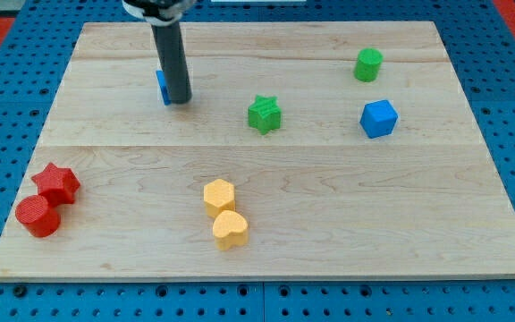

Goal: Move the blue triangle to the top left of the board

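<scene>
The blue triangle [162,86] lies in the upper left part of the wooden board [329,224], mostly hidden behind my rod; only a sliver of blue shows at the rod's left side. My tip [180,100] rests on the board, touching the triangle's right side. The board's top left corner [88,31] lies up and to the view's left of the triangle.
A green star [264,114] sits right of my tip. A green cylinder [368,64] and a blue cube [378,118] are at the upper right. A yellow hexagon [219,194] and a yellow heart [230,229] touch at bottom centre. A red star [56,183] and a red cylinder [38,216] are at the bottom left.
</scene>
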`<state>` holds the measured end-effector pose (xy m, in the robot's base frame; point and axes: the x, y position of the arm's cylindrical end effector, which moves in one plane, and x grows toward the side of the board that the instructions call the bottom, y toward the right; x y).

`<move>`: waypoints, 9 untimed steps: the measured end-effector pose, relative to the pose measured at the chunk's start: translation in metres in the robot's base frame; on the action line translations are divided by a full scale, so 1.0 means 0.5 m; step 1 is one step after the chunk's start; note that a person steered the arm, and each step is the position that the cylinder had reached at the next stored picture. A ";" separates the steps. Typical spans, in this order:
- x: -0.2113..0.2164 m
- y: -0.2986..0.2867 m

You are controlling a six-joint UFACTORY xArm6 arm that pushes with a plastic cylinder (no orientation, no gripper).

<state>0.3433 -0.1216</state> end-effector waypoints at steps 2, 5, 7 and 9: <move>-0.146 -0.118; -0.118 0.075; -0.055 0.331; -0.054 0.367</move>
